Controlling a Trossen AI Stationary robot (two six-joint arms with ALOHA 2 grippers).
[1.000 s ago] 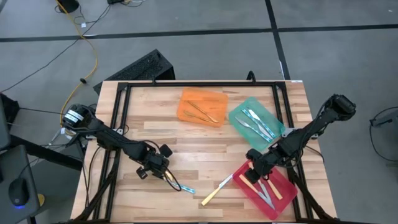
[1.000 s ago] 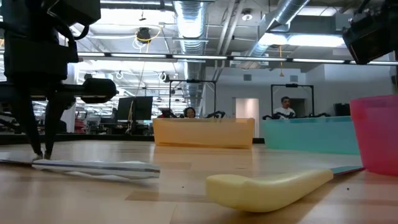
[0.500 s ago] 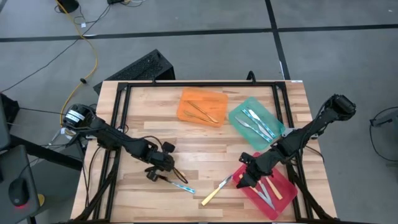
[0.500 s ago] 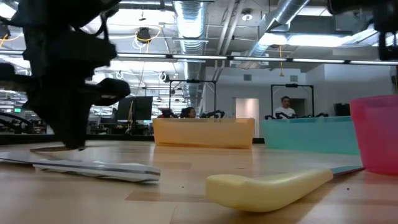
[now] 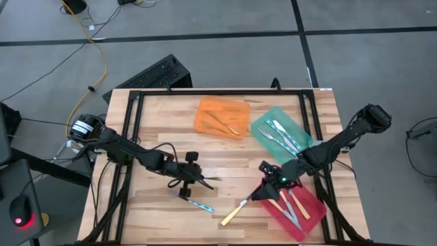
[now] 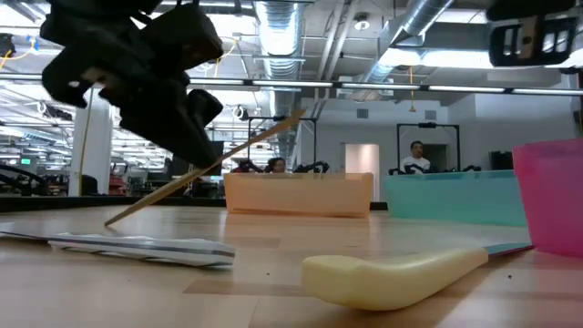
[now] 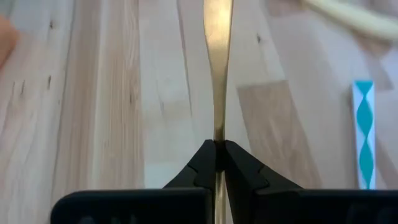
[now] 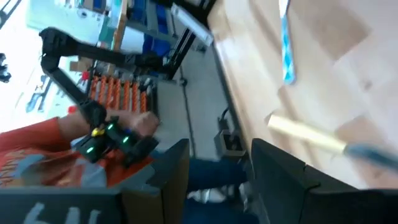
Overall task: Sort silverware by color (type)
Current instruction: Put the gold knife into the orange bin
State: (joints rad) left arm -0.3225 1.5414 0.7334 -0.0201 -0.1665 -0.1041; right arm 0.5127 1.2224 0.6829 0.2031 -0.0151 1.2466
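The left end effector (image 7: 216,163) is pinching the slim gold utensil (image 7: 217,74) tightly by its handle, holding it tilted above the wooden table (image 5: 164,143), probably for carrying to the orange tray (image 5: 205,109). The right end effector (image 5: 263,194) is hovering partly open over the yellow-handled utensil (image 5: 233,214).

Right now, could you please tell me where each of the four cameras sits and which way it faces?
High view: overhead, straight down on the table, both arms, three trays.
Low view: at tabletop height, looking across; left gripper lifts a gold utensil.
Left wrist view: on the left arm, past its shut fingers along that gold utensil.
Right wrist view: on the right arm, past its open fingers toward the yellow-handled knife.
Shared: the blue-handled utensil appears in all four.
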